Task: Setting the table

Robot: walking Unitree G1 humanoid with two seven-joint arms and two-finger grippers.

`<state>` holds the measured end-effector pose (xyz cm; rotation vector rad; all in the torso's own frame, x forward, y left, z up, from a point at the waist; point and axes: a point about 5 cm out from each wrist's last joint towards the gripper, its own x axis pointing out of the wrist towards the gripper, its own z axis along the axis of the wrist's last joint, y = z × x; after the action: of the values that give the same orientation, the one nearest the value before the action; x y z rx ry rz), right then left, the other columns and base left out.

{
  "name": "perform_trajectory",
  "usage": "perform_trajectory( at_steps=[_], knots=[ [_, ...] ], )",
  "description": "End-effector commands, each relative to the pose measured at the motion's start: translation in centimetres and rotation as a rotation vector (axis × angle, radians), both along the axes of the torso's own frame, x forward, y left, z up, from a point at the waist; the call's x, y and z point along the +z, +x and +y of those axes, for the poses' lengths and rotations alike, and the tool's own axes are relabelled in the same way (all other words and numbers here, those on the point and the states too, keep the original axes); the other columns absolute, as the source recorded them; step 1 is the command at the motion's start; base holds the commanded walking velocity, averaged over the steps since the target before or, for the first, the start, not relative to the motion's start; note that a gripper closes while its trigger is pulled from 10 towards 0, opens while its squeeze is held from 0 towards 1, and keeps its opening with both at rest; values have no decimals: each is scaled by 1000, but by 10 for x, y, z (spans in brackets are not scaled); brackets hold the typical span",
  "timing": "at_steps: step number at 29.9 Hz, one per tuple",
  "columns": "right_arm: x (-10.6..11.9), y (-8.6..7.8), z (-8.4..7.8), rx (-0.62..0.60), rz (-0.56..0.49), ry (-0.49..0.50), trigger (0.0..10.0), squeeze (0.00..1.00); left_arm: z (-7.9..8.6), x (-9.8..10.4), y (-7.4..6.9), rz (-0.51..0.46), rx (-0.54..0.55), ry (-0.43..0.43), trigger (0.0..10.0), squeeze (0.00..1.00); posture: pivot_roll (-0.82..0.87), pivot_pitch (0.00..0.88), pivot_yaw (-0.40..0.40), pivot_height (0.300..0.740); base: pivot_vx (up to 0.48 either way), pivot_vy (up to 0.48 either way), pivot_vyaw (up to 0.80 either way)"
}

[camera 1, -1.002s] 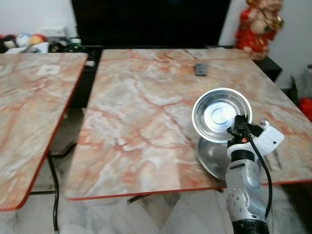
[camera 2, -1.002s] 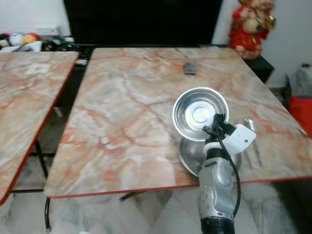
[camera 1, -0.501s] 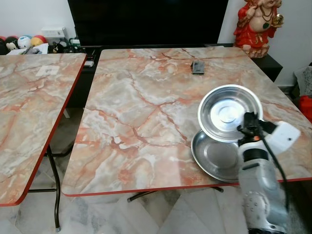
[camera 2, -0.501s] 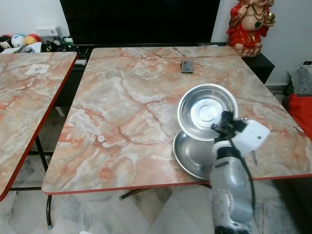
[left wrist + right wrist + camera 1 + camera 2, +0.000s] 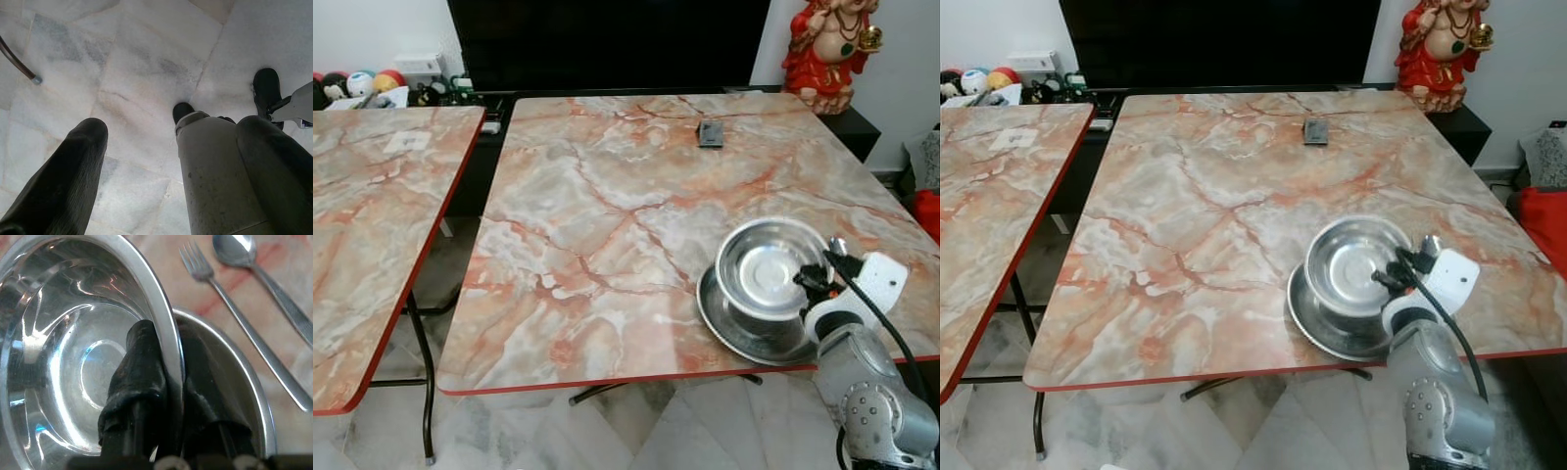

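A shiny steel bowl [image 5: 766, 267] sits low over a flat steel plate [image 5: 729, 324] near the front right edge of the marble table [image 5: 607, 196]. My right gripper [image 5: 812, 279] is shut on the bowl's rim [image 5: 171, 340], one finger inside and one outside. The right wrist view shows a fork [image 5: 234, 308] and a spoon [image 5: 264, 269] lying on the table just beyond the plate [image 5: 244, 382]. My left gripper [image 5: 171, 171] hangs open over the floor beside my leg.
A small dark device [image 5: 710, 133] lies near the table's far edge. A second marble table [image 5: 372, 215] stands to the left across a narrow gap. A red figurine [image 5: 827, 49] stands at the back right, a dark screen [image 5: 607, 44] behind.
The right gripper has lowered the bowl from a raised, tilted hold down towards the plate. The camera also shifted slightly.
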<state>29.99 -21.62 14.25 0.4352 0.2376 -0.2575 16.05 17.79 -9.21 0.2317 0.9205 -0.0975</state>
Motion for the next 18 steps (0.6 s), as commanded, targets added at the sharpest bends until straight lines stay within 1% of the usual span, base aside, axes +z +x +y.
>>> perform_trajectory(
  at_steps=[1,4,8,18],
  knots=[
    [7,-1,-1,-10,-1,19,10000,0,1,-6,-14,63,4,3,10000,0,-19,109,-13,740,0,0,0],
    [6,-6,3,-10,16,33,10000,0,1,-6,-14,63,2,4,10000,0,-20,110,-7,740,0,0,0],
    [5,-9,4,-12,26,43,10000,0,2,-6,-14,63,-1,5,10000,0,-25,111,-3,740,0,0,0],
    [-6,-15,-3,-55,90,19,10000,0,2,-6,-15,62,-14,11,10000,0,-24,97,4,740,0,0,0]
  ],
)
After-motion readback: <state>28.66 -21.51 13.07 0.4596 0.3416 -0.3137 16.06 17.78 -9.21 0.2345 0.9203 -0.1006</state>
